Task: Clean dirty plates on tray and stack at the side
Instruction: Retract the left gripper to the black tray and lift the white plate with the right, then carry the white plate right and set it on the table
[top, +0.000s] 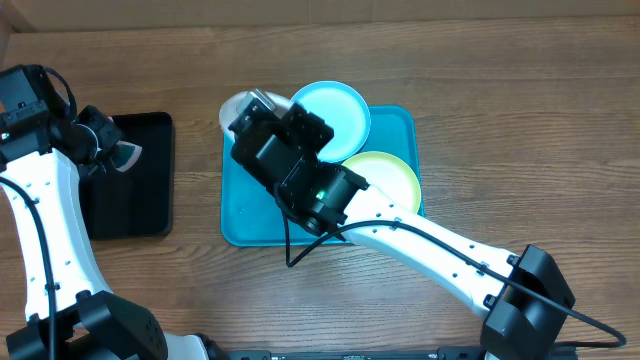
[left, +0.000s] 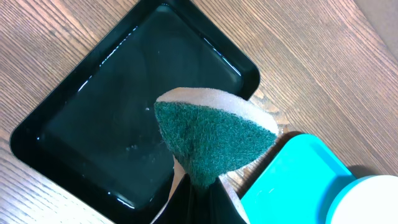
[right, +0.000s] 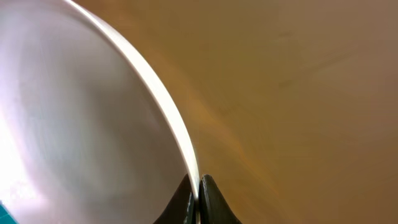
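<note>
At the far left corner of the turquoise tray (top: 240, 225), the right gripper (right: 198, 182) is pinched tight on the rim of the white plate (right: 81, 124), probably to lift or steady it for wiping. The light blue plate (top: 335, 115) and yellow-green plate (top: 390, 178) wait on the tray. Over the black tray (left: 93, 118), the left gripper (left: 196, 199) clamps a cloth (left: 211, 134), green side outward, seemingly ready to scrub. Nothing is stacked aside yet.
</note>
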